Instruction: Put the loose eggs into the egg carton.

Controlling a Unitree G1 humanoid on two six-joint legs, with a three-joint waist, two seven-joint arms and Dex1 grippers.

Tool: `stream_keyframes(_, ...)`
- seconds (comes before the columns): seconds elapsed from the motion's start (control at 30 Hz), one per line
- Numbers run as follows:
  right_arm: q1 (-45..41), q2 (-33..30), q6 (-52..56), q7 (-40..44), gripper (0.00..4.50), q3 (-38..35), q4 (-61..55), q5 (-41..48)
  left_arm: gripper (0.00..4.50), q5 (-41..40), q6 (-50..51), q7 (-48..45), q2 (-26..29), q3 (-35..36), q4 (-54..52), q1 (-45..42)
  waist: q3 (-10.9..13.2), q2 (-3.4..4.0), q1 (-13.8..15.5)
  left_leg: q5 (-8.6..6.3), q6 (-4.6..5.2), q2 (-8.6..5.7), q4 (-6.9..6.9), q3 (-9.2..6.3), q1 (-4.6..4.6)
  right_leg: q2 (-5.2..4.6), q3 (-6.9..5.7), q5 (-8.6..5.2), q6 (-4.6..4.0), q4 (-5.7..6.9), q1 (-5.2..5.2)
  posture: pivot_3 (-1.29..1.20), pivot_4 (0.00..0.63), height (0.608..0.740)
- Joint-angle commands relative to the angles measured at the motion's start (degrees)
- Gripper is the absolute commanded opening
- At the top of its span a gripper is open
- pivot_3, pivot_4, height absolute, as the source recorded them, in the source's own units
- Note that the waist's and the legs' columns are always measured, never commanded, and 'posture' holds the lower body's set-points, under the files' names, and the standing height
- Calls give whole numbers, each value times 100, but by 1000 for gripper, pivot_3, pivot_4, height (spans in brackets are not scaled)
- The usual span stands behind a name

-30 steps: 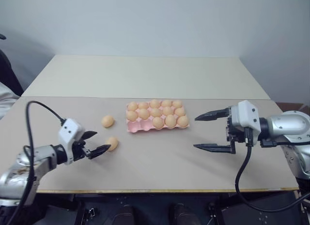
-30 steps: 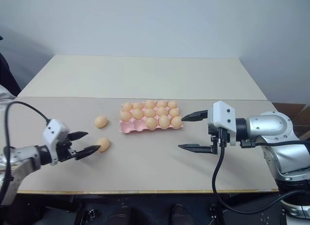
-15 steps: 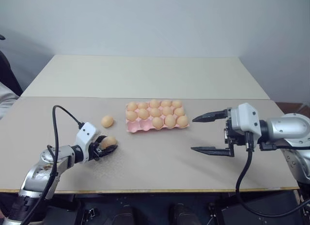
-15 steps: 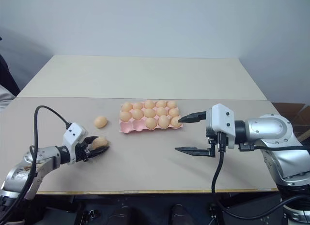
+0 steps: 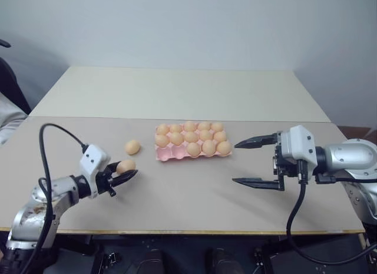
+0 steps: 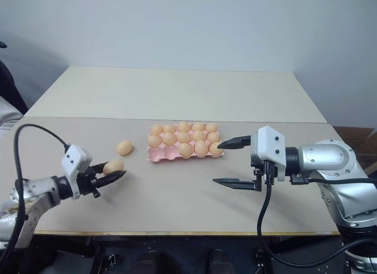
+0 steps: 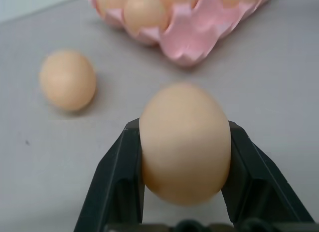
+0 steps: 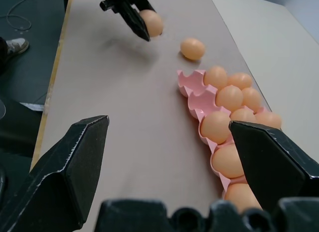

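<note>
My left gripper (image 5: 125, 171) is shut on one loose egg (image 5: 125, 166), a pale orange oval held a little above the table at the front left. In the left wrist view the egg (image 7: 184, 142) sits between the two black fingers (image 7: 117, 177). A second loose egg (image 5: 132, 147) lies on the table beyond it, just left of the egg carton (image 5: 175, 155). The pink carton holds several eggs, and its front-left cups show bare. My right gripper (image 5: 235, 163) hovers open to the right of the carton, with nothing between its fingers.
The work surface is a tan table (image 5: 194, 203) with its front edge close to me. A second, paler table (image 5: 177, 91) stands behind it against a plain wall. A black cable (image 5: 56, 132) loops over my left arm.
My left gripper closed on the nearer loose egg and lifted it off the table, shifting slightly toward the carton. The right gripper has stayed open in place.
</note>
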Motion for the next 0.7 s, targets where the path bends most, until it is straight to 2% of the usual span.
stream_keyframes(0.03,-12,-18,-57,-120,4500,-133,-178,53,1780,-21,296,211,-113,-361,-130,-794,-1,-2,28,0,0,-2,1,-1,2,0,-1,0,0,0,5,0,150,740)
stream_keyframes(0.13,11,0,-46,-215,4500,-101,-251,34,1780,210,467,450,-576,-1002,228,-1583,-2,-3,58,0,0,-7,2,-2,4,-1,0,1,3,-4,13,0,150,740)
stream_keyframes(0.33,49,17,37,-465,4500,-128,-428,62,1780,653,158,435,-1143,-1745,897,-2142,-3,-6,-21,-1,3,-13,3,-4,4,2,9,7,12,-8,17,0,150,740)
stream_keyframes(0.7,218,-118,81,-565,4500,-278,-615,151,1780,981,-21,261,-1432,-2027,1522,-2605,-4,-7,-65,0,4,-16,4,-16,6,1,5,7,12,-4,21,0,150,740)
